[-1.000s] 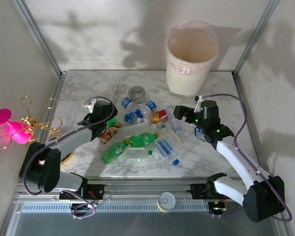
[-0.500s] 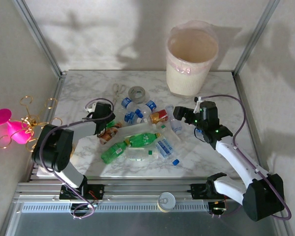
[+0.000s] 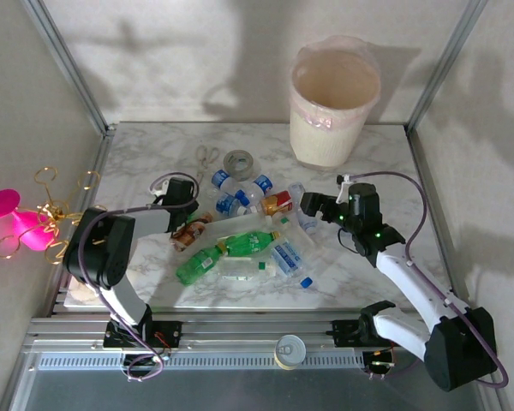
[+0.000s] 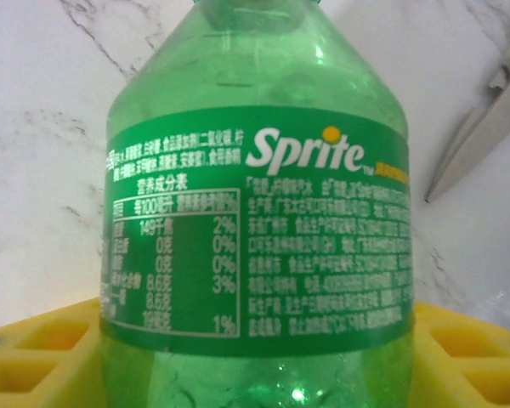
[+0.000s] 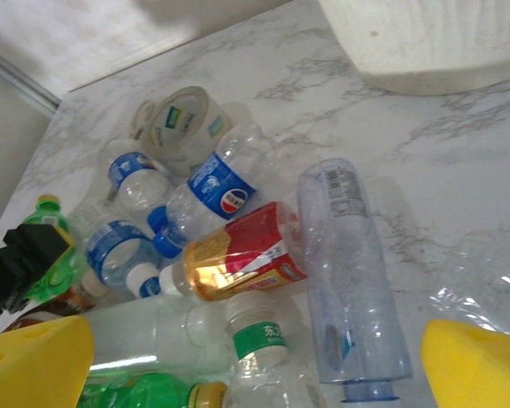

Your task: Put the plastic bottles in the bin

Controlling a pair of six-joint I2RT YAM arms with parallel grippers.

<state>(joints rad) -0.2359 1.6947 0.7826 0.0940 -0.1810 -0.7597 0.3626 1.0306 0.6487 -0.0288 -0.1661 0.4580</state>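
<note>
We see the marble tabletop (image 3: pixel 146 163) first, with the cream bin (image 3: pixel 321 141), lined with a thin pinkish bag (image 3: pixel 301 110), standing upright at the far edge, right of centre and well apart from the heap. The plastic bottles (image 3: pixel 248 231) lie in a loose pile mid-table between our two arms: clear ones with blue caps, green ones, and a red-labelled bottle (image 5: pixel 238 251). At the pile's left edge the left claw (image 3: pixel 190 205) is closed on a green Sprite bottle (image 4: pixel 255 229), its yellow pads (image 4: pixel 34 357) against both sides. The right claw (image 3: pixel 313 205) hangs at the pile's right edge, jaws spread wide with nothing gripped; under it a clear bottle (image 5: pixel 348 280) lies just beside the red-labelled one. Beyond the pile sit a grey tape roll (image 3: pixel 237 161) and, just left of it, small scissors (image 3: pixel 207 155).
</note>
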